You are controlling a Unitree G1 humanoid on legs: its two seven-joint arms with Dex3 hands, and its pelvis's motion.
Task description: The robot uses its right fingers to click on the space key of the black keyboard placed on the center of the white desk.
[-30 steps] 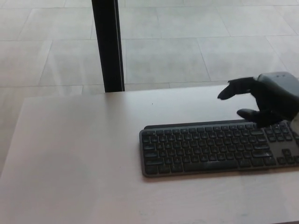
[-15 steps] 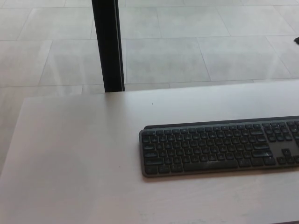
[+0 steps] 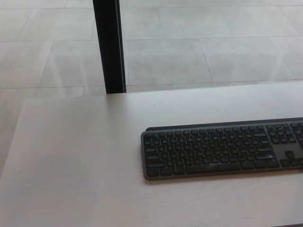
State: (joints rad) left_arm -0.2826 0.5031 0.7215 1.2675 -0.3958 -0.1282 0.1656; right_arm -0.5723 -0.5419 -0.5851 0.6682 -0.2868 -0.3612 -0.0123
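Note:
The black keyboard (image 3: 222, 149) lies flat on the white desk (image 3: 80, 156), right of the middle, and its right end runs past the picture's edge. Its long space key (image 3: 212, 167) sits in the bottom row, uncovered. Neither of my hands shows anywhere in the head view.
A black vertical post (image 3: 110, 46) stands just behind the desk's far edge, left of centre. Pale floor tiles (image 3: 199, 47) lie beyond the desk. The desk's left edge slants down toward the lower left corner.
My right hand hovered over the keyboard's right end one second ago, had almost left at the top right half a second ago, and is now gone. The keyboard has not moved.

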